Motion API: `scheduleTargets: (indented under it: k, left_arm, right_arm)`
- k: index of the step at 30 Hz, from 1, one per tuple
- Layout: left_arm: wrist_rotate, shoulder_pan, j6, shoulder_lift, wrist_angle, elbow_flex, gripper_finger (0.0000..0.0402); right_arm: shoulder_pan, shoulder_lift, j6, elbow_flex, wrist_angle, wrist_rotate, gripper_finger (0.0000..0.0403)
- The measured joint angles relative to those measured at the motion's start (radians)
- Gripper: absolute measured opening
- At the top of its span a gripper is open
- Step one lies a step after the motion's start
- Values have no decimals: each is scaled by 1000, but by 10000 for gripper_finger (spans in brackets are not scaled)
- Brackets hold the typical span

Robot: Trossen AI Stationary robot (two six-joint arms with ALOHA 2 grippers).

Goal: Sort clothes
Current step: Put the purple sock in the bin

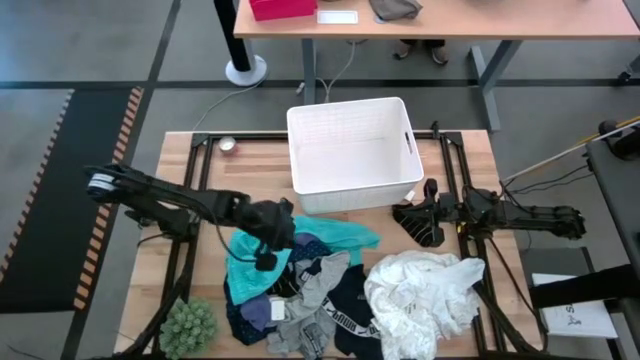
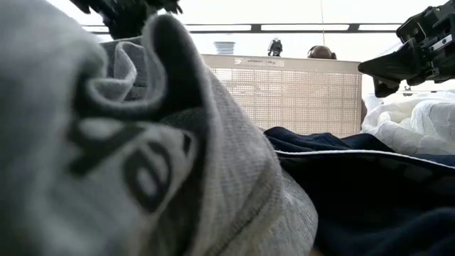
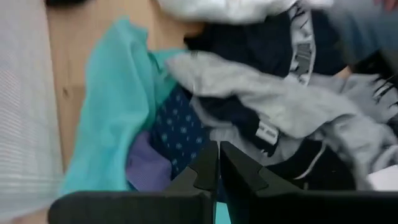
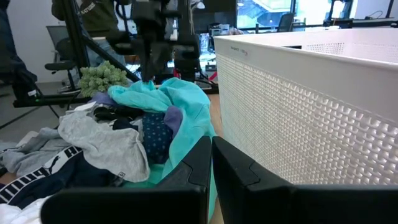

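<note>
Two arms reach over the desk (image 1: 180,150). Left gripper (image 1: 264,258) hangs pinched shut over the teal garment (image 1: 250,275), holding nothing I can make out. Clothes lie heaped in front of the bin (image 1: 350,150), white garment (image 1: 420,295) rightmost. Right gripper (image 1: 405,215), fingers together and empty, waits beside the bin.

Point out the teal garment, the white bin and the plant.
teal garment (image 1: 345,236), high view, its spread part beside the bin.
white bin (image 1: 348,113), high view, far rim.
plant (image 1: 189,325), high view, middle of the spiky green top.
</note>
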Motion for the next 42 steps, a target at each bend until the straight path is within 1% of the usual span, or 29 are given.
scheduleTargets:
  k: [2, 6, 9, 13, 19, 25, 30, 33, 38, 42]
  left_arm:
    - [-22, 0, -17, 41, 1, 5, 12]
    - [-116, 0, -23, 99, 3, 9, 36]
    - [-157, 2, -38, 134, 2, 9, 65]
    - [-175, 3, -73, 169, -1, 9, 109]
    - [-207, 3, -79, 191, -5, 8, 169]
    - [-303, 3, -72, 183, -8, 8, 205]
    - [-298, 3, -66, 193, -16, 7, 219]
    - [-265, 3, -66, 204, -15, 7, 217]
    - [-257, 3, -68, 224, -14, 7, 200]
    - [-257, 3, -67, 242, -13, 7, 173]
  right_arm:
    - [0, 0, 0, 0, 0, 0, 0]
    - [0, 0, 0, 0, 0, 0, 0]
    - [0, 0, 0, 0, 0, 0, 0]
    - [0, 0, 0, 0, 0, 0, 0]
    - [0, 0, 0, 0, 0, 0, 0]
    - [0, 0, 0, 0, 0, 0, 0]
    - [0, 0, 0, 0, 0, 0, 0]
    - [0, 0, 0, 0, 0, 0, 0]
    - [0, 0, 0, 0, 0, 0, 0]
    - [0, 0, 0, 0, 0, 0, 0]
